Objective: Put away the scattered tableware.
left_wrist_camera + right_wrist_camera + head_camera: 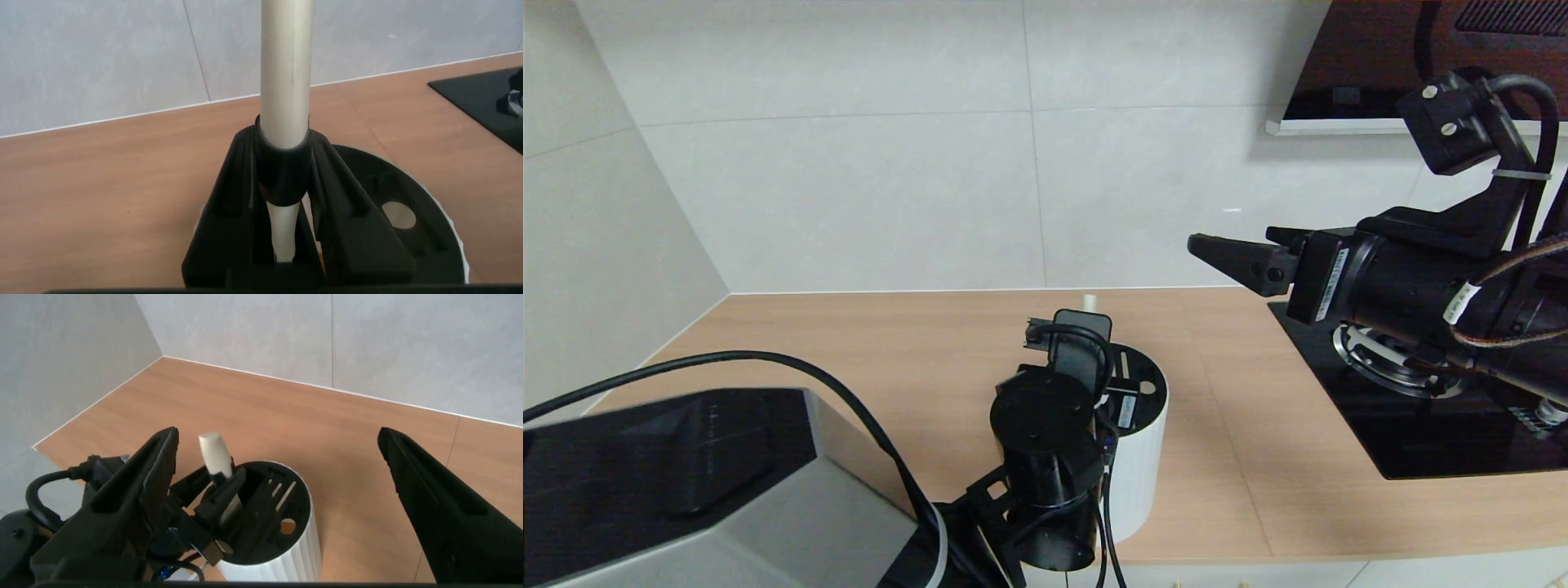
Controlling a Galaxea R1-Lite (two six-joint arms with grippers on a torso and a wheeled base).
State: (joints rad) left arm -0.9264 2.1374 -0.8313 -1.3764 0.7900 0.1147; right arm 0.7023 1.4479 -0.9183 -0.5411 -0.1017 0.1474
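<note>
Kitchen corner: pale wooden desk (849, 343) under a white tiled wall (849, 163).

1. Utensil holder (1139, 465). White ribbed cylinder with a black slotted lid, standing at 6 o'clock on the desk, near the front edge.
2. Left pincer (283, 175). Directly above the holder's lid, clamped around item 3.
3. Utensil handle (286, 73). Cream, round, smooth, held close to upright, its rounded end sticking up past the pincer. The working end is hidden below the fingers, so the type of utensil cannot be told, but it has entered a slot. Judged light and rigid, with a slick finish that could slide or swivel in a loose hold. The present mid-handle grip looks right, since it keeps the lower end free to drop deeper into the slot.
4. Right pincer (1232, 249). Raised at 2 o'clock from the holder, well apart from it, fingers spread wide and empty.
5. Black hob (1421, 441). Set into the desk at 3 o'clock.
6. Dark range hood (1380, 65). On the wall at 1 o'clock.
</note>
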